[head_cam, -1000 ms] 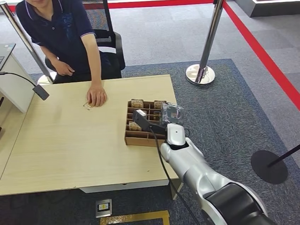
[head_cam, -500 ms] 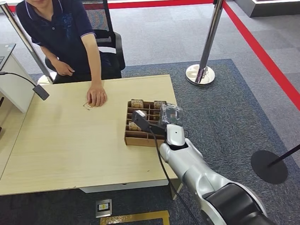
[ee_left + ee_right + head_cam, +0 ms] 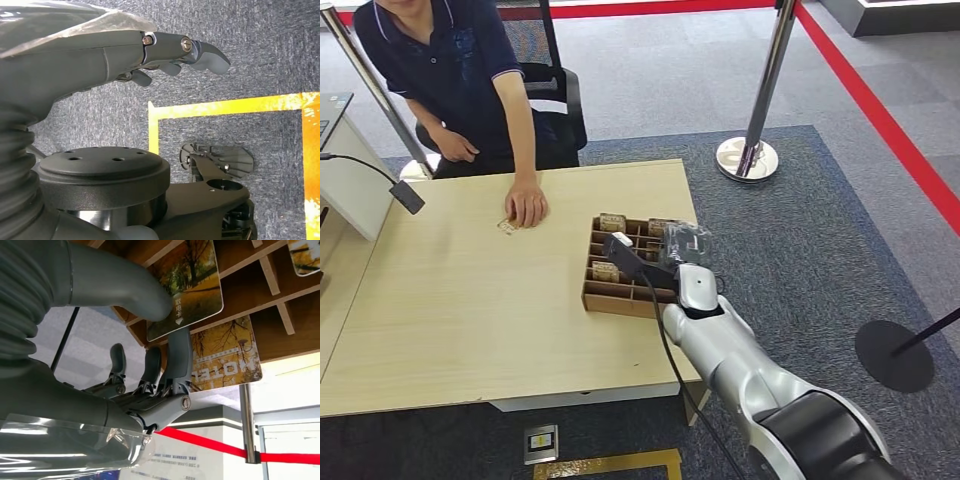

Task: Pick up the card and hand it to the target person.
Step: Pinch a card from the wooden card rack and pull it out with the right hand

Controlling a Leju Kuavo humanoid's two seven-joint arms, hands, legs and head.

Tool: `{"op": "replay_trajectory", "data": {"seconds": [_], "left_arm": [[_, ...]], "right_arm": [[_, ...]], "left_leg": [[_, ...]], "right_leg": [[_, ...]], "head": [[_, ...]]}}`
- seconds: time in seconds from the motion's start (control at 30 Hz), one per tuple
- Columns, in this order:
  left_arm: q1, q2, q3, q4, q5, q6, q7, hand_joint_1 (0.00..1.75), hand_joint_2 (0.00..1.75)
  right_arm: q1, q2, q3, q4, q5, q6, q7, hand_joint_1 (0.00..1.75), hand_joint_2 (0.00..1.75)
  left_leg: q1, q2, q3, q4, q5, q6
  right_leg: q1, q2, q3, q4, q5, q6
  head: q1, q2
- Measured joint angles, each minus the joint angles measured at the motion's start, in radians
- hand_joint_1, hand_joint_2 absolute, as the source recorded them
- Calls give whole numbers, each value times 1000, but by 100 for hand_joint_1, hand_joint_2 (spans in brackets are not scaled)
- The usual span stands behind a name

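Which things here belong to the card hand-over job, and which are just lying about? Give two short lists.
Belong to the job:
right hand, pinching a card
card with autumn-tree print
wooden divided tray holding more cards
seated person, one hand resting on the table

Just lying about:
stanchion post with red barrier tape
office chair
yellow floor marking

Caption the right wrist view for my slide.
Right hand pinches a card between thumb and finger at the wooden tray.
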Motion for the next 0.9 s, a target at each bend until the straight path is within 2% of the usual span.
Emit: {"op": "replay_trajectory", "data": {"seconds": [0.07, 0.37, 0.57, 0.9], "left_arm": [[0, 0, 0, 0, -1, 0, 0, 0, 175], [0, 0, 0, 0, -2, 1, -3, 0, 175], [0, 0, 0, 0, -2, 3, -9, 0, 175], [1, 0, 0, 0, 1, 11, -10, 0, 175]], "right_arm": [[0, 0, -1, 0, 0, -2, -1, 153, 175], [2, 0, -1, 0, 14, -11, 3, 144, 175], [3, 0, -1, 0, 16, -12, 4, 146, 175], [9, 1, -2, -4, 7, -26, -11, 165, 175]], "left_leg": [[0, 0, 0, 0, 0, 0], [0, 0, 0, 0, 1, -1], [0, 0, 0, 0, 1, -1], [0, 0, 0, 0, 1, -1]], "right_leg": [[0, 0, 0, 0, 0, 0], [0, 0, 0, 0, 1, -1], [0, 0, 0, 0, 1, -1], [0, 0, 0, 0, 1, -1]], "head": [[0, 0], [0, 0], [0, 0], [0, 0]]}}
